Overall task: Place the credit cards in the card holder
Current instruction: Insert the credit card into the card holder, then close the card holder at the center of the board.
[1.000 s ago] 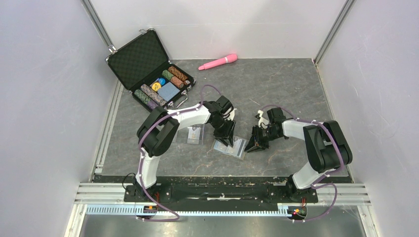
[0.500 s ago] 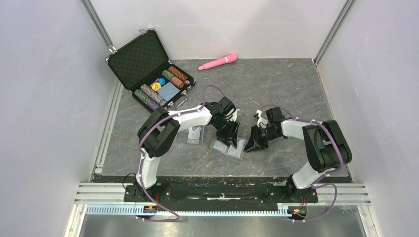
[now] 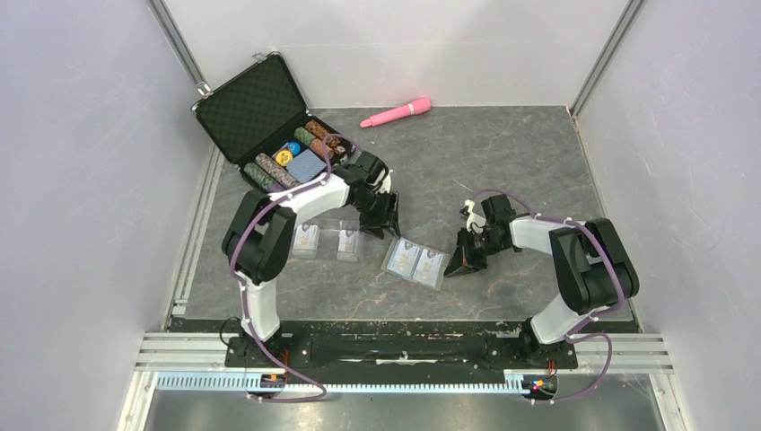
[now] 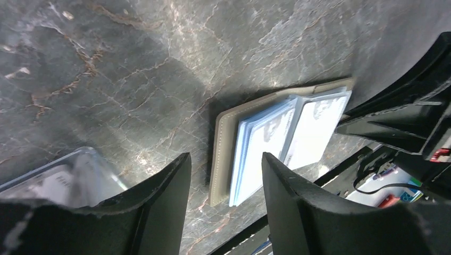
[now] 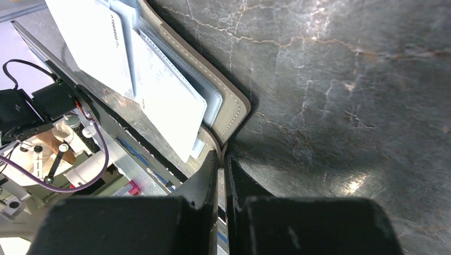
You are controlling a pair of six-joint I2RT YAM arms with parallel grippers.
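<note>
Your white-and-black left arm (image 3: 305, 199) is stretching forward, its black two-finger left gripper (image 4: 223, 159) hanging spread and empty. Your right arm (image 3: 538, 235) is bending inward, its right gripper (image 5: 221, 159) pointing down, fingers pinching together.

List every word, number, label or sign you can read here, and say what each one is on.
None can be read for certain.
Credit card in the card holder: a row of tiny print along one edge, too small to read.
Loose credit cards: gold marks only, too small to read.
Poker chips in the black case: patterns, no legible text.
</note>
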